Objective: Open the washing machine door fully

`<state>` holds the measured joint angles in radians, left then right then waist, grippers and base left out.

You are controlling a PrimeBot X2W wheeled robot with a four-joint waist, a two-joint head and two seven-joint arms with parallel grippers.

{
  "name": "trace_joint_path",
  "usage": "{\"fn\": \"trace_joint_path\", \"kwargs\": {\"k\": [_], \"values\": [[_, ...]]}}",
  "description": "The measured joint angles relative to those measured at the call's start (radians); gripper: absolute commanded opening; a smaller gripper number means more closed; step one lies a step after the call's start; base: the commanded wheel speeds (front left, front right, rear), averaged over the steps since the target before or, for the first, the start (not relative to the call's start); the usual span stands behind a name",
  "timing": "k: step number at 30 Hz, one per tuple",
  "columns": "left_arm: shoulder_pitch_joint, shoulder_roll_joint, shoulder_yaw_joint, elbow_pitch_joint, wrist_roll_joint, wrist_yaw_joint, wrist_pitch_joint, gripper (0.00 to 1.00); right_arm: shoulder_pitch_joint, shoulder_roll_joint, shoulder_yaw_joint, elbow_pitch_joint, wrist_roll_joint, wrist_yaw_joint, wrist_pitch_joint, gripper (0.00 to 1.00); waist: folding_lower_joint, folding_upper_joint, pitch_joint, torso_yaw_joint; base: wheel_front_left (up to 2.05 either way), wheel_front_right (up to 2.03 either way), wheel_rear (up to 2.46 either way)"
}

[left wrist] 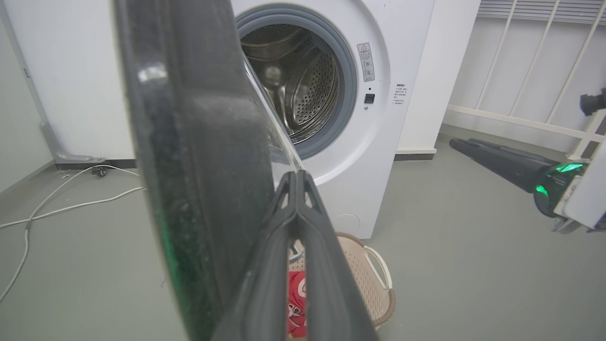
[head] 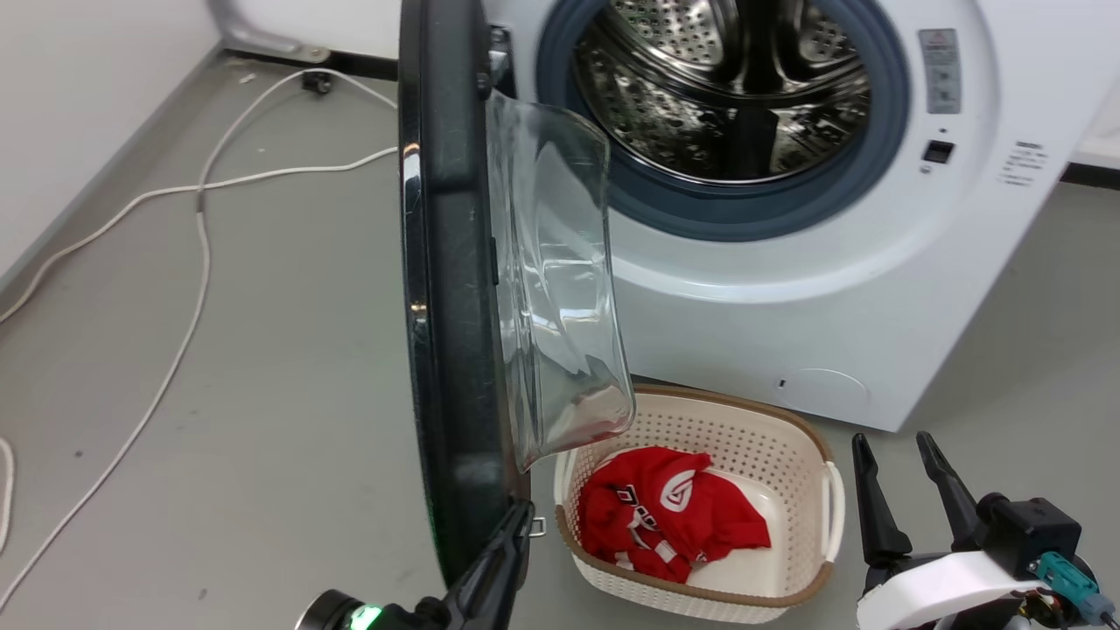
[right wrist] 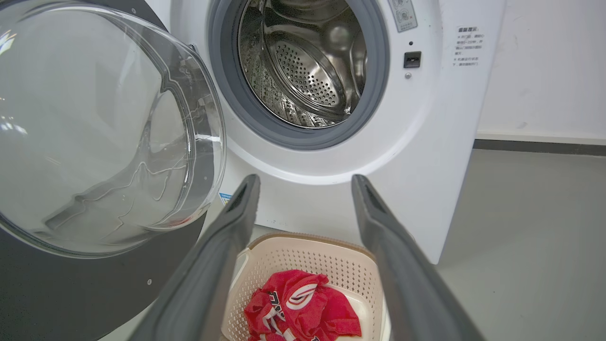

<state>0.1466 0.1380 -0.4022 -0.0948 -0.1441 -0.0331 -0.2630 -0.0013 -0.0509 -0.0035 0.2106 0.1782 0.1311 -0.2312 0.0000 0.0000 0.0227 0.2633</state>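
1. The head view catches the washing machine door (head: 451, 306) edge-on. It stands out from the washing machine (head: 787, 289) roughly square to its front, hinged at that view's left of the opening. My right wrist view instead looks at the door's inner side and into its clear glass bowl (right wrist: 104, 128).
2. My left gripper (head: 523, 512) has its fingers together, tips meeting, with nothing between them. It sits at the door's lower edge on the bowl side, and I cannot tell whether it touches the door.
3. My right gripper (right wrist: 305, 180) has its fingers spread and empty. It points over the basket (right wrist: 303, 246) toward the machine, well apart from the door. The left wrist view shows it side-on with a green light.
4. The steel drum (head: 717, 79) lies open to view inside the grey-blue ring (head: 726, 210).
5. The door's top is cut off in the head view, and in the left wrist view the door covers the machine's left part. A blue sticker (right wrist: 225, 196) peeks out beside the bowl, its print too small to read.
6. The cream basket stands on the floor just in front of the machine and holds a red garment (head: 665, 516). In the head view the bowl overlaps the basket's rim. A white cable (head: 201, 227) trails over the grey floor on the door's outer side.
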Motion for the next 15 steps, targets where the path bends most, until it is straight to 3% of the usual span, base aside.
{"fn": "trace_joint_path", "kwargs": {"k": [8,15], "values": [[0.003,0.026,0.122,0.011,-0.021,0.046,-0.001,0.00,-0.010,0.000,0.007,-0.003,0.004,0.000,0.002,1.00,0.0000,0.0000,0.002,0.084,0.00,0.00,0.00],[-0.076,0.068,0.293,0.055,-0.063,0.055,0.000,0.00,-0.022,0.001,0.016,-0.005,0.004,0.000,0.003,1.00,0.0001,0.0000,0.028,0.083,0.00,0.00,0.00]]}}
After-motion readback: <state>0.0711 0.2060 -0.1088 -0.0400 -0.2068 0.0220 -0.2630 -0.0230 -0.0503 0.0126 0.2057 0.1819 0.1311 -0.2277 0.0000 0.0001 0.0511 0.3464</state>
